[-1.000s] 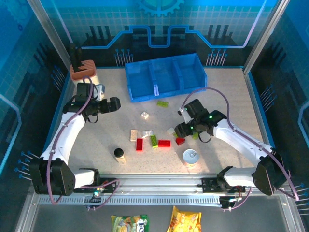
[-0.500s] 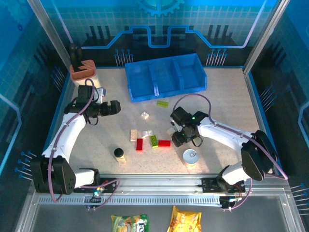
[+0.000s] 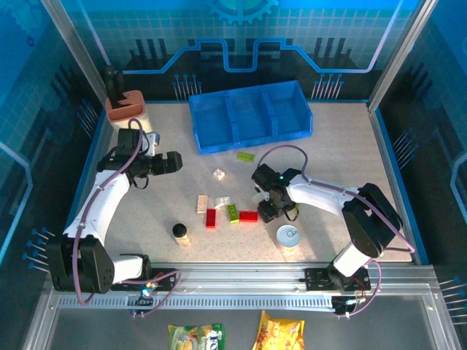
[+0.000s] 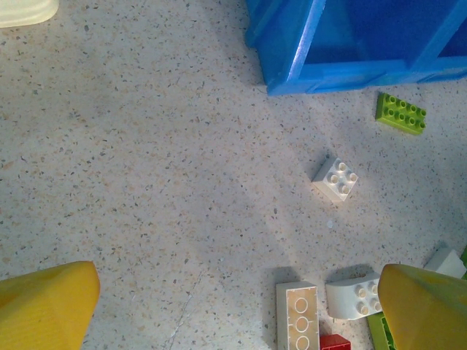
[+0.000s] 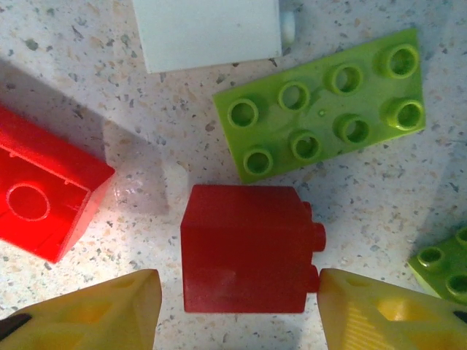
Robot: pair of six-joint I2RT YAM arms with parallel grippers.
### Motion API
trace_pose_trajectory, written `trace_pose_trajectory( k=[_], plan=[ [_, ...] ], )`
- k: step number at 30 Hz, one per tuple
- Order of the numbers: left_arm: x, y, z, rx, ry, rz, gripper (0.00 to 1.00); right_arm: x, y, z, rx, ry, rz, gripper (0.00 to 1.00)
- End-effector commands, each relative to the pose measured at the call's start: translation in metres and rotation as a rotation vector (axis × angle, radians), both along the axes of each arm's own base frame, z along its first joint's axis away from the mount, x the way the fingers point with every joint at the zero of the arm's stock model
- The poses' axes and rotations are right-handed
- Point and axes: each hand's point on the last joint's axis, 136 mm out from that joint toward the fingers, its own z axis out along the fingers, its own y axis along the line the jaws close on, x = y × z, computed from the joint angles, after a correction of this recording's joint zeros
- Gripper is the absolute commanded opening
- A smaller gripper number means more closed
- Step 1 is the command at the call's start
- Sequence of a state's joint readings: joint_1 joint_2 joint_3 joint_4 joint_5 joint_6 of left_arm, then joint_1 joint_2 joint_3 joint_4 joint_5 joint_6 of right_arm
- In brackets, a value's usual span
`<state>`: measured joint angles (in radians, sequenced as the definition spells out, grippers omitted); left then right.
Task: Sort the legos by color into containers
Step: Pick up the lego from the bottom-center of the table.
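Observation:
My right gripper (image 3: 268, 209) (image 5: 237, 286) is open and low over the table, its yellow fingers (image 5: 87, 313) on either side of a small red lego (image 5: 248, 248). The right finger nearly touches the brick's studs; the left one stands apart. Around it lie a lime green plate (image 5: 321, 117), a white brick (image 5: 208, 33) and another red brick (image 5: 44, 193). My left gripper (image 3: 171, 162) (image 4: 237, 292) hangs open over bare table. More legos lie mid-table: green (image 3: 245, 155), clear white (image 3: 218, 173), cream (image 3: 202, 203), red (image 3: 211, 217). The blue containers (image 3: 248, 117) (image 4: 328, 44) stand at the back.
A round tin can (image 3: 288, 237) sits just near-side of my right gripper. A black-capped bottle (image 3: 179, 233) stands at the front left. The tan holder (image 3: 125, 106) is at the back left corner. Two snack packets (image 3: 197, 337) lie beyond the front rail.
My right gripper has shifted slightly toward the front and come down over the small red lego, which it now hides from above; its forearm swung left. My left arm has barely moved.

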<state>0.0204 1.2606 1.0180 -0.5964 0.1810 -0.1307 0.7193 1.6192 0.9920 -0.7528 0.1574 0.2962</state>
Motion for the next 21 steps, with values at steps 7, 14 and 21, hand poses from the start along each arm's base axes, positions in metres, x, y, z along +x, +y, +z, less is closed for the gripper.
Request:
trace_pose_trajectory(
  k=[7, 14, 21],
  plan=[
    [-0.003, 0.003, 0.000, 0.014, -0.009, 0.001, 0.99, 0.003, 0.003, -0.009, -0.001, 0.025, -0.032, 0.52],
    [-0.003, 0.003, 0.000, 0.015, -0.009, 0.001, 0.99, 0.005, 0.001, 0.002, -0.004, 0.006, -0.041, 0.48],
    [-0.003, 0.003, 0.001, 0.013, -0.010, -0.001, 0.99, 0.012, 0.001, 0.020, 0.050, -0.009, -0.057, 0.44]
  ],
)
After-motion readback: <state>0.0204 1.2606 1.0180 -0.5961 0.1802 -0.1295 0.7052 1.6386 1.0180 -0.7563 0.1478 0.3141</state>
